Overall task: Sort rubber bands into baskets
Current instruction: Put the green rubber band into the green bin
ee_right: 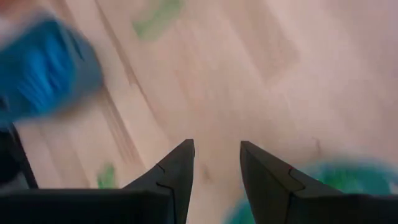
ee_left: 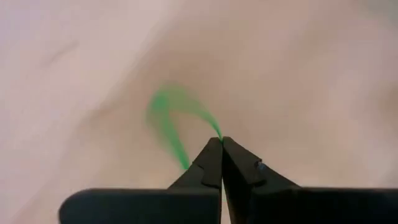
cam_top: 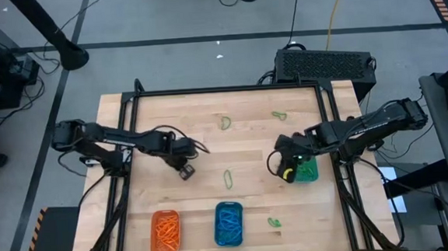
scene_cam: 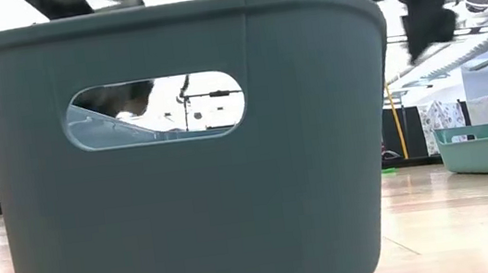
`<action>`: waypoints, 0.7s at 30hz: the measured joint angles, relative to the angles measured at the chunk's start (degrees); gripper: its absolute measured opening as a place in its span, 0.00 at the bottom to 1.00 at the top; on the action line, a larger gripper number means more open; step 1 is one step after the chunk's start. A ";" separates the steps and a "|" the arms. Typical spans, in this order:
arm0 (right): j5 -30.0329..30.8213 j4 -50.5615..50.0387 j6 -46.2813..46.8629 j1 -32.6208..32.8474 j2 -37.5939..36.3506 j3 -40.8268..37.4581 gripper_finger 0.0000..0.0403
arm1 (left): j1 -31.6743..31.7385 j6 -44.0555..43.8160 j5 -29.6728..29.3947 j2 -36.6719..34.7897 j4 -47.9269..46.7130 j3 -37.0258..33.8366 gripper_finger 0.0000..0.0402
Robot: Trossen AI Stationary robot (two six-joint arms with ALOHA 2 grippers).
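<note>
Filling the low view closest to the lens, teal-green basket wall (scene_cam: 182,163) with an oval handle cutout. Wooden counter (cam_top: 209,134) below both arms, carrying along its near edge an orange basket (cam_top: 166,230) of orange bands and a blue basket (cam_top: 228,223) of blue bands, plus a teal-green basket (cam_top: 306,170) under the right hand (cam_top: 287,168), fingers parted and holding nothing. Left hand (ee_left: 221,142) left of centre, pinched shut on a green rubber band (ee_left: 171,118), four more green loops (cam_top: 229,178) lying loose on the wood.
</note>
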 joint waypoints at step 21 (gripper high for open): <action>7.99 60.05 -47.13 -0.04 7.30 0.02 0.30 | -4.69 -6.07 15.17 -4.50 61.86 2.70 0.00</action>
